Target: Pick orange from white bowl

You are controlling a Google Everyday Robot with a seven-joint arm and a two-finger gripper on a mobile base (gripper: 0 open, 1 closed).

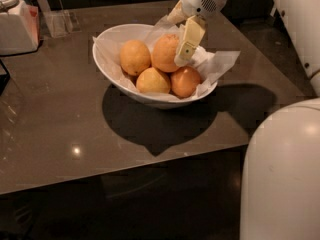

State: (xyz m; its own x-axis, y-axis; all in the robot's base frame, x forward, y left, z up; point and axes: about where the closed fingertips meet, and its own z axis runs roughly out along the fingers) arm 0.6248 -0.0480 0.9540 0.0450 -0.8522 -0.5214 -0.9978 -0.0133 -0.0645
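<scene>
Our cream gripper (pixel 186 41) hangs against the right flank of the large dimpled orange (pixel 164 53) in the glossy white bowl (pixel 106 66); it is open, but the extent of its spread we cannot tell.

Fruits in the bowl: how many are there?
4. The orange sits at back, a yellower fruit left, another front, a reddish one front right. The gripper hovers beside the orange. Others may hide beneath.

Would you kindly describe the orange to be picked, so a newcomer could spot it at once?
On the dark table stands a paper-lined white bowl holding four fruits. The orange sits at the back, beside the gripper hanging over the bowl. It is the largest orange; its neighbours are smaller, yellower or redder.
</scene>
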